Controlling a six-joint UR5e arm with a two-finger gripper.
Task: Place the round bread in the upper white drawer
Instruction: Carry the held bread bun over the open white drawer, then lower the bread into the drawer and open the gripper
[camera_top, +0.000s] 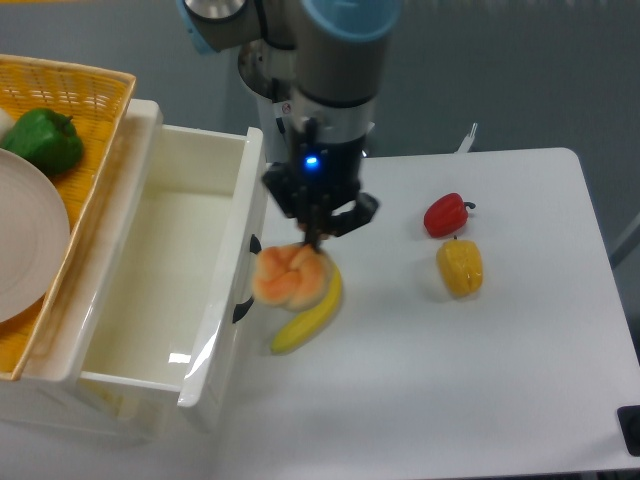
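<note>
The round bread (289, 277), a pale orange knotted bun, hangs from my gripper (317, 237), which is shut on its top. It is held in the air above the banana (312, 314), just right of the front panel of the upper white drawer (160, 260). The drawer stands pulled open, its inside bare, with a dark curved handle (246, 279) on the front.
A red pepper (446, 214) and a yellow bell pepper (460, 267) lie on the white table at the right. A yellow woven basket (84, 100) with a green pepper (42, 140) and a plate (28, 240) sits on top at the left. The arm's base (290, 70) stands behind.
</note>
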